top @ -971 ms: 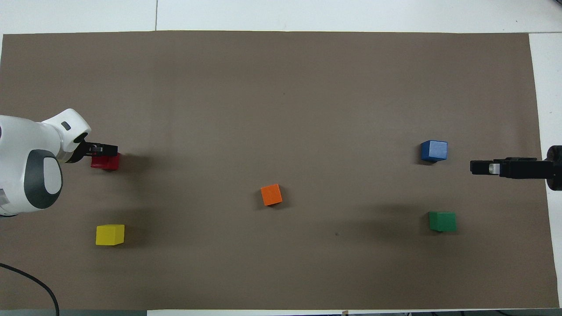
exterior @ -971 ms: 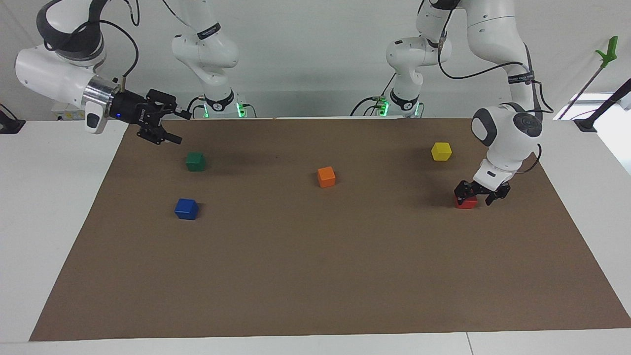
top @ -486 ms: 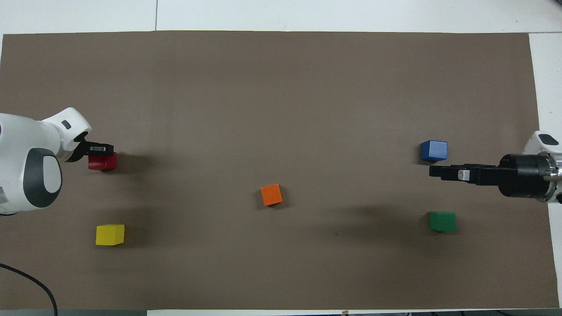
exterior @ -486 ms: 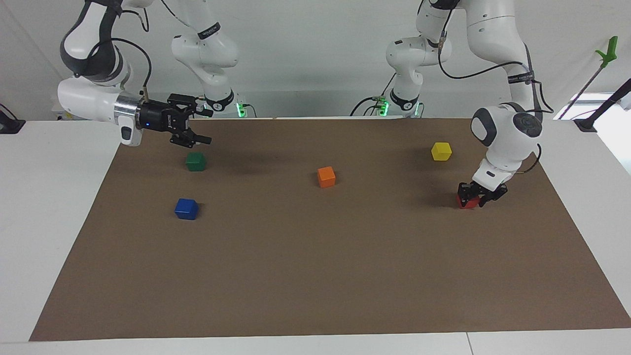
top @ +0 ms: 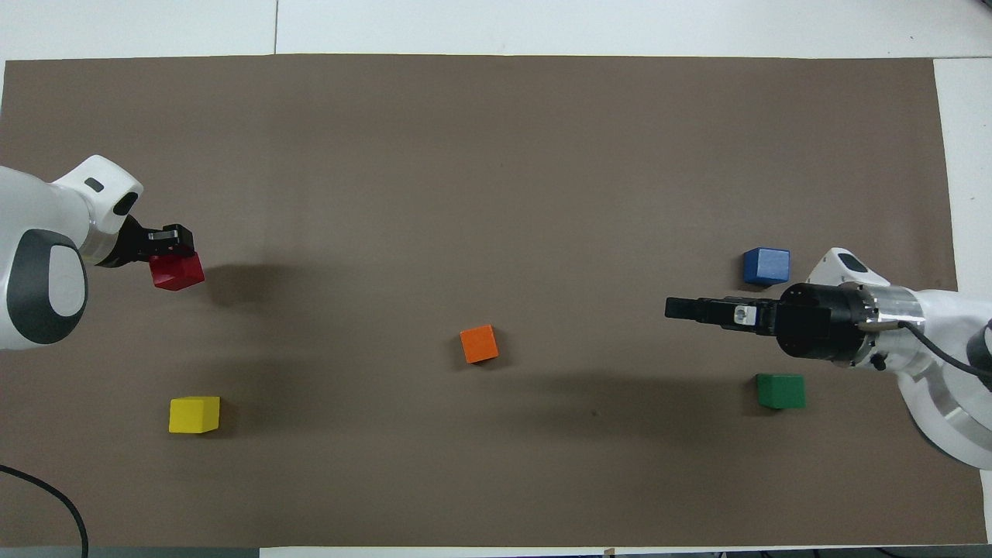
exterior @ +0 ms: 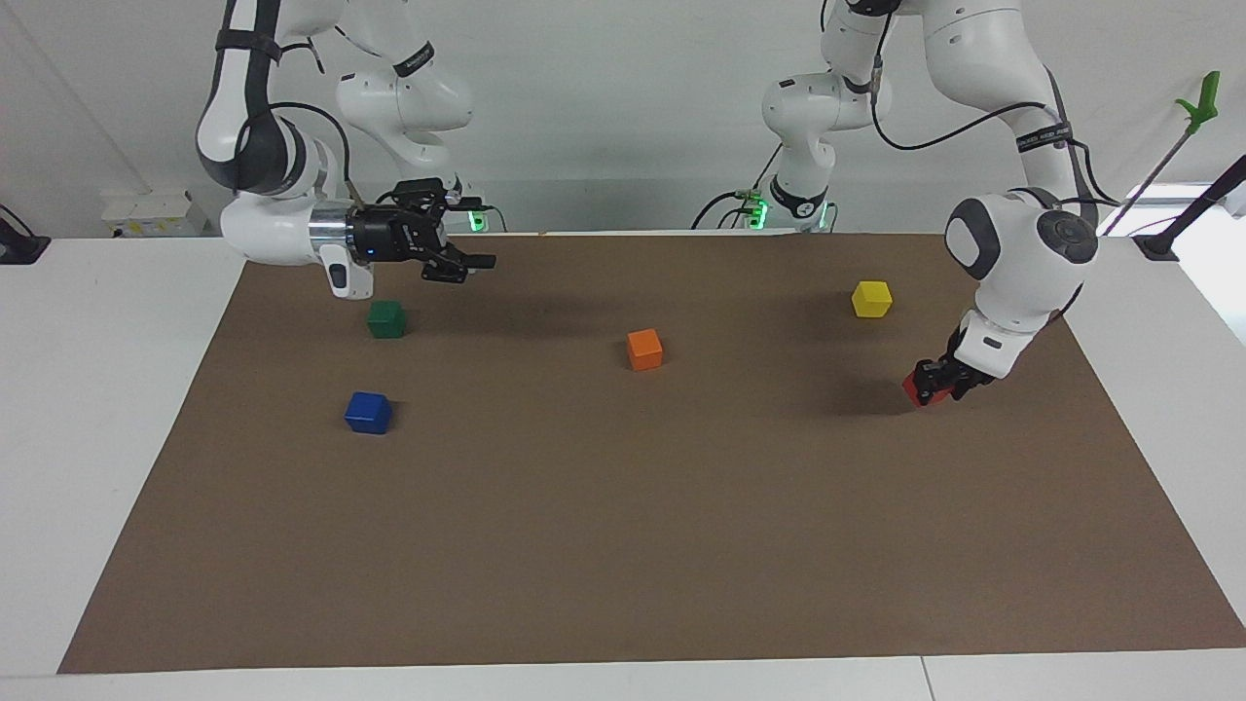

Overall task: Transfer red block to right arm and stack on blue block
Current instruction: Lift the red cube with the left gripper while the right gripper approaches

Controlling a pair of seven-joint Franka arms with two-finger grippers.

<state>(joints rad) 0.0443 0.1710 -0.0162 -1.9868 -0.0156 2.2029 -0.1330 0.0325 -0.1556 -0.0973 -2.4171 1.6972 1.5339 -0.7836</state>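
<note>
You had the left gripper clamped on the red block, tilted and lifted just clear of the brown mat at the left arm's end. The yellow block sat nearby, nearer the robots. Your right gripper, fingers apart and empty, hung level over the mat just beside the green block, with the blue block on its other side. The orange block lay between both grippers. The wrist band's lettering was unreadable.

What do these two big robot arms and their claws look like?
Both are glossy white jointed arms with dark grey joint caps and black cables. The right gripper is black, behind a silver collar. The left gripper is black too.
</note>
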